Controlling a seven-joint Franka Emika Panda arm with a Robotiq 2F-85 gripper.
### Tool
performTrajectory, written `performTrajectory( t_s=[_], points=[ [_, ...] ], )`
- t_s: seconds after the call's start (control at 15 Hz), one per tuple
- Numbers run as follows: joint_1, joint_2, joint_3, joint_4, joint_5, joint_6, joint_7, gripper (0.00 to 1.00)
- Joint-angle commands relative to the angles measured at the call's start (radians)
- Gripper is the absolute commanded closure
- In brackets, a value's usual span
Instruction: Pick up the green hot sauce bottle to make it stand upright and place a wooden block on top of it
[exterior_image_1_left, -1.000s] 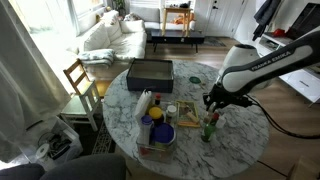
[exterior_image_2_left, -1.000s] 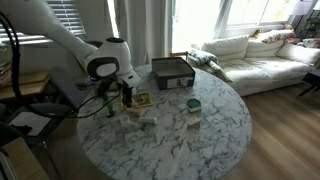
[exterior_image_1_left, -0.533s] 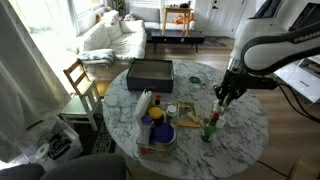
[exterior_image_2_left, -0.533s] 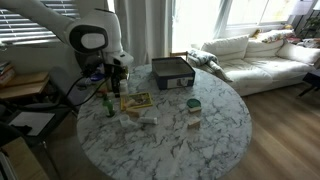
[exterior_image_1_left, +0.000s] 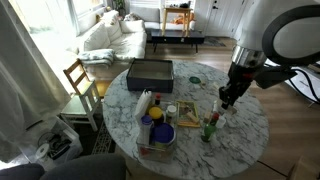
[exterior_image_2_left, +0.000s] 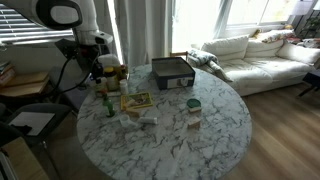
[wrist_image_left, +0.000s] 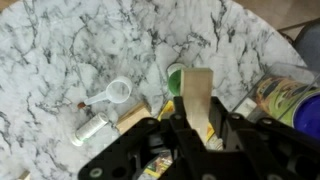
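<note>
Since the green hot sauce bottle (exterior_image_1_left: 209, 128) already stands upright, close to the edge of the marble counter (exterior_image_1_left: 240, 140) on the robot's side, the step in hand is, as I judge it, to set the wooden block (wrist_image_left: 197, 92) on top of the bottle. The hand (wrist_image_left: 197, 118) is narrow. In the wrist view its two fingers press a pale, longish block between them. In an exterior view the hand hangs above the counter, higher than the bottle and a little aside from it, toward the edge. The bottle is slender and its neck is narrow, so the top gives very little place to rest on. For this reason the block should first be brought exactly over the cap, and only then lowered, straight and slowly, with a flat face downward and its middle on the cap. A push from the side would probably tip the bottle, maybe onto the flat yellowish board (exterior_image_1_left: 187, 117) just beside it. The fingers should open only when the block touches the cap, and only a little, and the hand should then rise straight up so that no finger drags the block away. Behind the block the wrist view shows a green round spot (wrist_image_left: 173, 75). I cannot tell whether this is the cap.
</note>
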Motion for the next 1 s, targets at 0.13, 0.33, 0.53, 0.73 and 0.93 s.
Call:
performTrajectory(
  t_s=[0.13, 0.33, 0.53, 0.73, 0.93],
  points=[
    [0.028, 0.001, 0.016, -0.039, 0.029, -0.006, -0.201, 0.93],
    [0.015, 0.039, 0.011, -0.024, 0.019, 0.014, -0.2, 0.93],
    [0.008, 0.062, 0.005, -0.017, 0.036, 0.04, -0.199, 0.93],
    [0.002, 0.094, -0.003, -0.006, 0.054, 0.069, -0.199, 0.93],
    [-0.002, 0.109, -0.004, 0.0, 0.076, 0.085, -0.197, 0.93]
  ],
)
